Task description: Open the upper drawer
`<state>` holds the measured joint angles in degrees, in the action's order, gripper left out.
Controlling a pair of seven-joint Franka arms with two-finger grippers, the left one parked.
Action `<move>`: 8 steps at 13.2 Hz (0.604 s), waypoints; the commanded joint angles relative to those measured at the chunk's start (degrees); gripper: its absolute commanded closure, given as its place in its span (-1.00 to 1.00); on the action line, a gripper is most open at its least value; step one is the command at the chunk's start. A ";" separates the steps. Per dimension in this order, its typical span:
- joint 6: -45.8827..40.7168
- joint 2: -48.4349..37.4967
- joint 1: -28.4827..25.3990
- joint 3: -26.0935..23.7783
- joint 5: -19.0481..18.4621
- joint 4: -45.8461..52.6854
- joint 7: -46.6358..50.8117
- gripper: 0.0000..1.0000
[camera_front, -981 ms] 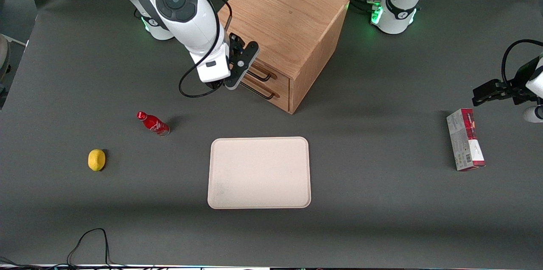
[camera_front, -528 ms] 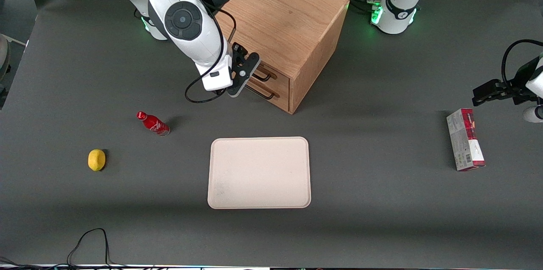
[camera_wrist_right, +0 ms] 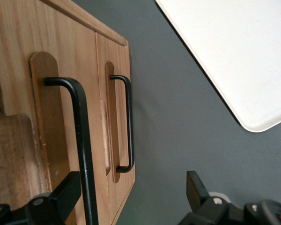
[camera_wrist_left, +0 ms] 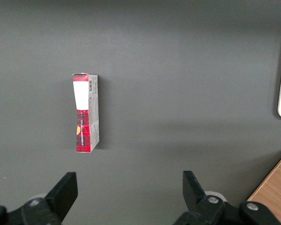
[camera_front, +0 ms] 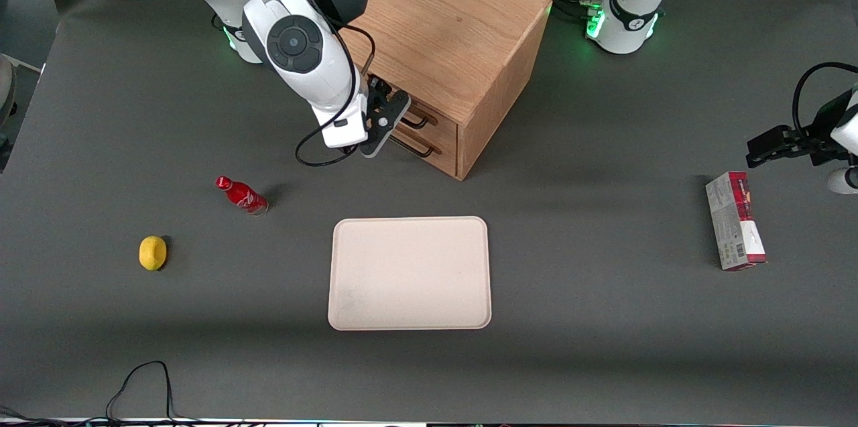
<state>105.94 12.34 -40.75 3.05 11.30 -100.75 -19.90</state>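
Note:
The light oak cabinet (camera_front: pixel 456 18) stands at the back of the table, its two drawers facing the working arm's end. The upper drawer (camera_front: pixel 439 120) looks pushed in, and its black bar handle (camera_front: pixel 417 121) (camera_wrist_right: pixel 80 140) runs above the lower drawer's handle (camera_front: pixel 415 145) (camera_wrist_right: pixel 127 122). My right gripper (camera_front: pixel 395 120) (camera_wrist_right: pixel 131 187) is right at the drawer fronts and open. The upper handle passes between its fingers, close to one fingertip (camera_wrist_right: pixel 65 190) and well apart from the other. Nothing is clamped.
A cream tray (camera_front: pixel 409 273) lies nearer the front camera than the cabinet. A small red bottle (camera_front: pixel 241 194) and a lemon (camera_front: pixel 153 253) sit toward the working arm's end. A red and grey box (camera_front: pixel 734 229) (camera_wrist_left: pixel 85 112) lies toward the parked arm's end.
The right arm has lowered at the cabinet front, bringing the open gripper closer to the drawers and around the upper handle. Nothing else has shifted.

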 commanded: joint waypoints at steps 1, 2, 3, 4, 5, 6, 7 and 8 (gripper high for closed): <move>1.29 -1.53 -1.09 0.38 1.80 -1.82 -1.72 -1.00; 1.29 -1.53 -1.09 0.38 1.97 -1.82 -1.90 -1.00; 1.11 -1.70 -1.09 0.38 3.11 -1.99 -2.16 -1.00; 1.20 -1.79 -1.09 0.46 3.99 -2.60 -3.56 -1.00; 1.46 -1.79 -1.09 0.55 4.08 -3.04 -3.92 -1.00; 1.81 -1.79 -1.09 0.55 4.08 -3.31 -4.01 -1.00; 2.25 -1.53 -1.09 0.64 4.00 -3.75 -4.10 -1.00; 3.39 -1.53 -1.09 0.73 3.82 -4.54 -4.10 -1.00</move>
<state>106.93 12.18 -41.55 3.19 13.55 -102.31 -21.92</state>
